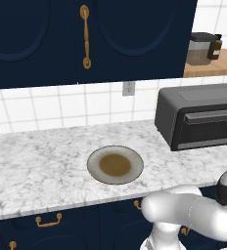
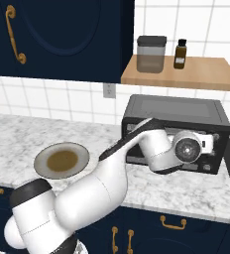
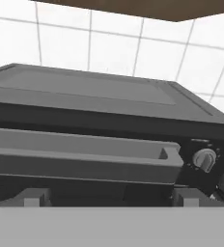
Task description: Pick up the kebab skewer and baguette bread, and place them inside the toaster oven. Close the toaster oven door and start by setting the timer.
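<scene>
Gripper (image 3: 109, 198) fingers stand wide apart with nothing between them, right in front of the toaster oven door (image 3: 80, 157), just below its horizontal bar handle (image 3: 75, 144). Door looks shut. To the handle's right sits a pale round knob (image 3: 204, 159). The toaster oven (image 1: 198, 114) stands on the marble counter (image 1: 37, 166) against the tiled wall. Well to its left lies a round plate (image 1: 115, 165); a wooden shelf (image 2: 206, 74) above carries a canister (image 2: 150, 53) and a small dark bottle (image 2: 180, 53).

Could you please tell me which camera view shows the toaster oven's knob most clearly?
The hand view: the knob sits close, pale and round, right of the door handle. In the right base view the arm covers much of the toaster oven; the left base view cuts off its right end.
</scene>
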Tool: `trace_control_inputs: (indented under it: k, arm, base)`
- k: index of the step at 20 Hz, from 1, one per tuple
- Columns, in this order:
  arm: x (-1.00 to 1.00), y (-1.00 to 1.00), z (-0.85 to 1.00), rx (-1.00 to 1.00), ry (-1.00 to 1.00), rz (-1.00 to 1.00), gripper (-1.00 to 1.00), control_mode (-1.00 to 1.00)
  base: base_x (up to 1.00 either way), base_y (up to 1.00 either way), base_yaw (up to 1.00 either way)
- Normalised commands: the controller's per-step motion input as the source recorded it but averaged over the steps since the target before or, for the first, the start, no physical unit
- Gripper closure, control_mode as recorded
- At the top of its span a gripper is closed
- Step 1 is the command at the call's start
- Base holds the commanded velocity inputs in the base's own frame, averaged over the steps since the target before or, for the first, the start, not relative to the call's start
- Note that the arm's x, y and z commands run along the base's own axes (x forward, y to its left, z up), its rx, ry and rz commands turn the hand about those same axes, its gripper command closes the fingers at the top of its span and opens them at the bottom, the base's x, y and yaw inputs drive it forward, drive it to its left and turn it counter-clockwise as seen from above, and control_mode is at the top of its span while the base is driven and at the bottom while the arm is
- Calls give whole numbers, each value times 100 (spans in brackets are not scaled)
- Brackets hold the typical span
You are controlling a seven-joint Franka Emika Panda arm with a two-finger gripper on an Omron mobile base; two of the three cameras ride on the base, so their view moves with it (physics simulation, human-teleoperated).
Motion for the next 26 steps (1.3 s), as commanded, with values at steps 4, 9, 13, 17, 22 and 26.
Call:
trace_control_inputs:
  k: [4,9,13,17,22,26]
  arm:
    - [0,-84,0,0,-28,11,-100,-100]
    - [1,-79,0,0,-20,5,-100,-100]
    - [14,-80,7,0,-20,2,-100,-100]
    - [15,-12,-4,0,-15,0,-100,-100]
    - [23,-3,-16,0,-12,0,-100,-100]
    - [33,-8,-11,0,-8,0,-100,-100]
  base:
    - [0,0,0]
    - [0,0,0]
    - [0,0,0]
    - [0,0,0]
    - [0,0,0]
    - [0,0,0]
